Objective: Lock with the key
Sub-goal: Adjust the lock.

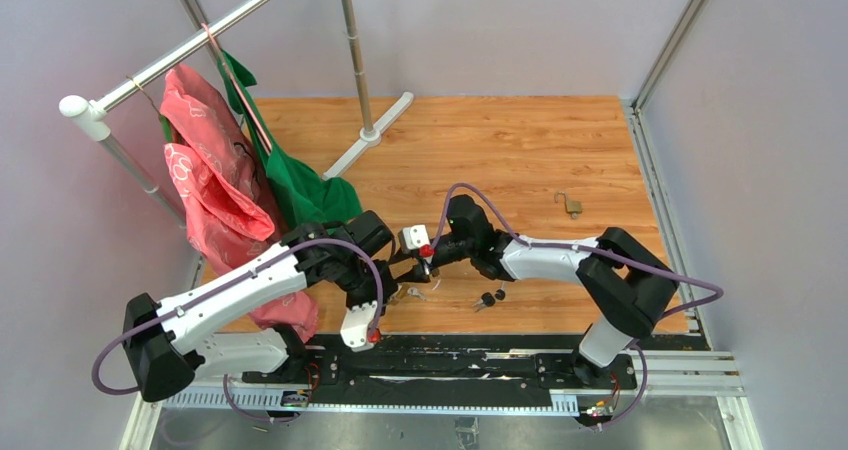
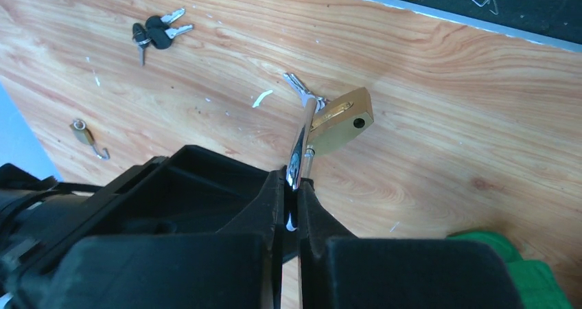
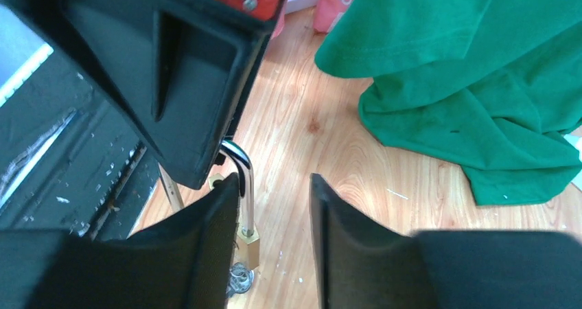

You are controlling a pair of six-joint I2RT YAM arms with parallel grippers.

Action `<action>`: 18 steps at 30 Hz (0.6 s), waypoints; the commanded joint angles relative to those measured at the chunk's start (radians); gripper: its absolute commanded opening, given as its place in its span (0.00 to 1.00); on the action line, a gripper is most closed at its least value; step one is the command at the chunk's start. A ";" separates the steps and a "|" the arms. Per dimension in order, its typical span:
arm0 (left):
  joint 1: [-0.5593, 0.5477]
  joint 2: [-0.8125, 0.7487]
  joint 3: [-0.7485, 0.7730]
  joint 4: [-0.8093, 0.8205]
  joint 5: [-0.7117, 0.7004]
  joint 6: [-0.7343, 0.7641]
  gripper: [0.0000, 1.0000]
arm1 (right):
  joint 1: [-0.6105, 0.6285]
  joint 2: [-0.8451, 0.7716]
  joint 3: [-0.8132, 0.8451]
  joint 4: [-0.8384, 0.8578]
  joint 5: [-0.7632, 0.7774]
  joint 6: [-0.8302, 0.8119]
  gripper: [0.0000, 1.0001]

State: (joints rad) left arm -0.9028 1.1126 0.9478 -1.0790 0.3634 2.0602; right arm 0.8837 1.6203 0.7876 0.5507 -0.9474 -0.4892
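Padlock (image 2: pixel 341 120) near table (image 1: pixel 540 315) edge, shackle pinched by left tool (image 2: pixel 296 185), right tool (image 3: pixel 273 185) spread

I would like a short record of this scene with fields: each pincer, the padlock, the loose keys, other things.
left pincer: shut on the shackle of the padlock
right pincer: open, gap empty, shackle close beside one finger
padlock: brass, hanging from the left pincer
loose keys: black-headed bunch lying on the table, apart from the padlock
green cloth: on the table
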 commanded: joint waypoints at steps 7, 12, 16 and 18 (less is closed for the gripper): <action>-0.016 -0.044 0.065 -0.075 -0.047 0.237 0.00 | 0.011 -0.185 -0.095 0.042 0.258 -0.073 0.60; -0.021 0.029 0.225 -0.073 -0.092 -0.226 0.00 | 0.011 -0.359 -0.200 -0.030 0.417 -0.035 0.64; -0.021 0.111 0.383 -0.073 -0.146 -0.667 0.00 | 0.013 -0.476 -0.247 -0.045 0.556 0.085 0.77; -0.021 0.131 0.436 -0.073 -0.174 -0.853 0.00 | 0.027 -0.512 -0.253 -0.069 0.651 0.151 0.79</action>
State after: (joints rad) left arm -0.9180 1.2083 1.2709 -1.1851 0.2558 1.6550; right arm 0.8879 1.1759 0.5617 0.5346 -0.5117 -0.4736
